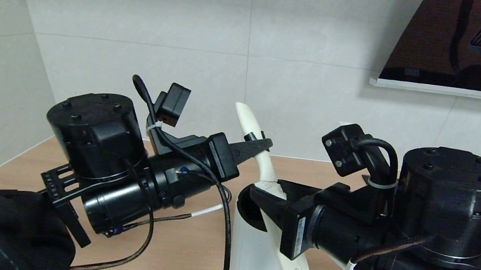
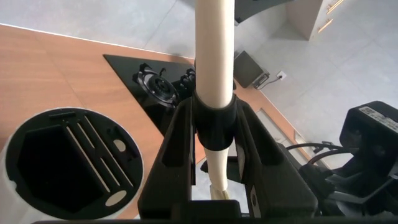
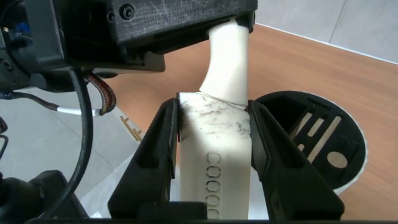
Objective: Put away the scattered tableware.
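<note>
The wooden bench (image 1: 188, 240) carries a white utensil holder (image 1: 250, 263), its slotted mouth facing up. A white knife (image 1: 243, 114) hangs tilted above it, pinched by both claws: the left claw (image 2: 214, 112) on the narrow handle, the right claw (image 3: 214, 112) on the broad end. One should probably release first, so the other can lower it straight in. One holder, one knife, two claws.

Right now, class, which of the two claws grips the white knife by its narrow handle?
The left claw: it clamps the slim round handle of the white knife, while the right claw holds its broad flat end.
</note>
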`<state>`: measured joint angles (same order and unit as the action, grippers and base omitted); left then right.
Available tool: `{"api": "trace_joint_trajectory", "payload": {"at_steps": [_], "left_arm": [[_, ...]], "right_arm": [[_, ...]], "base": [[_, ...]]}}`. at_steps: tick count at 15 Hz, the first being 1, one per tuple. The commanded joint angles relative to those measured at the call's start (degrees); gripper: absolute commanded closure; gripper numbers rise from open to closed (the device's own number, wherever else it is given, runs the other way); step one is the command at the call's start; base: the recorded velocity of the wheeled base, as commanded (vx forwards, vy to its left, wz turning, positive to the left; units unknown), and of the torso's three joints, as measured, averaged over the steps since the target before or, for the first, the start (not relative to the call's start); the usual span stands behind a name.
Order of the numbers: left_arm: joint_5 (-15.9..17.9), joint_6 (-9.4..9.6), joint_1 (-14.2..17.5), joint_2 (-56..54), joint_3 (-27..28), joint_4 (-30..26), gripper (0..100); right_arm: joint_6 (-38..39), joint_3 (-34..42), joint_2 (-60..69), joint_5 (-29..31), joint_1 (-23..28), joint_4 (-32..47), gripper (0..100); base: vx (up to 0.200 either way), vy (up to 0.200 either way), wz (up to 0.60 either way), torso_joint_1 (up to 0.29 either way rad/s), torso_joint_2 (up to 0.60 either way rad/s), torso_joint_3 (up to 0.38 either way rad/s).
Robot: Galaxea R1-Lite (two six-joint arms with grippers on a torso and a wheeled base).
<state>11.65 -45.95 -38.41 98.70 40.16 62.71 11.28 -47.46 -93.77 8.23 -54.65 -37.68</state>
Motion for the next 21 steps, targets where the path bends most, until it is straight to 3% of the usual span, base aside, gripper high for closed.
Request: {"api": "trace_joint_trajectory", "payload": {"at_steps": [1, 3, 4, 11, 13, 15, 16, 18, 20, 21], "left_arm": [[-0.05, -0.02, 0.0, -0.08, 0.1, -0.04, 100], [-0.23, -0.02, 0.0, -0.17, 0.19, -0.04, 100], [-0.23, -0.02, 0.0, -0.43, 0.19, -0.13, 100], [-1.63, 0.68, 0.0, -2.02, 1.59, -5.23, 100], [-3.83, 2.88, 0.0, -3.16, 2.65, -7.69, 100], [-8.31, 4.55, 0.0, -3.42, 4.67, -9.97, 100], [-11.65, 5.6, 0.0, -4.12, 6.43, -12.61, 100], [-14.12, 6.75, -1.05, -7.03, 8.01, -16.48, 100], [-18.6, 10.17, -1.67, -10.01, 10.56, -22.81, 100], [-22.99, 14.48, -1.93, -9.22, 14.07, -24.21, 100]], "right_arm": [[-0.03, 0.26, 0.17, 0.03, -0.02, -0.02, 100], [-0.03, 0.26, 0.25, 0.12, -0.02, -0.02, 100], [-0.03, 0.26, 0.25, 0.12, 0.07, -0.02, 0], [-0.03, 1.75, 3.86, -0.14, 2.44, 0.06, 0], [-0.03, 2.37, 5.18, -0.05, 3.85, 0.06, 0], [0.15, 2.11, 8.16, -0.05, 5.08, 0.15, 0], [0.15, 2.28, 11.42, 0.21, 6.31, 0.94, 0], [0.06, 2.72, 14.76, 0.3, 10.71, 2.44, 0], [0.15, 2.37, 15.37, -0.67, 18.35, 4.63, 0], [0.24, 3.34, 13.53, -1.72, 21.78, 4.72, 0]], "base": [[0.0, 0.0, 0.0, 0.0, 0.0, 0.0], [0.0, 0.0, 0.0, 0.0, 0.0, 0.0], [0.0, 0.0, 0.0, 0.0, 0.0, 0.0], [0.0, 0.0, 0.0, 0.0, 0.0, 0.0], [0.0, 0.0, 0.0, 0.0, 0.0, 0.0], [0.0, 0.0, 0.0, 0.0, 0.0, 0.0], [0.0, 0.0, 0.0, 0.0, 0.0, 0.0], [0.0, 0.0, 0.0, 0.0, 0.0, 0.0], [0.0, 0.0, 0.0, 0.0, 0.0, 0.0], [0.0, 0.0, 0.0, 0.0, 0.0, 0.0]]}}
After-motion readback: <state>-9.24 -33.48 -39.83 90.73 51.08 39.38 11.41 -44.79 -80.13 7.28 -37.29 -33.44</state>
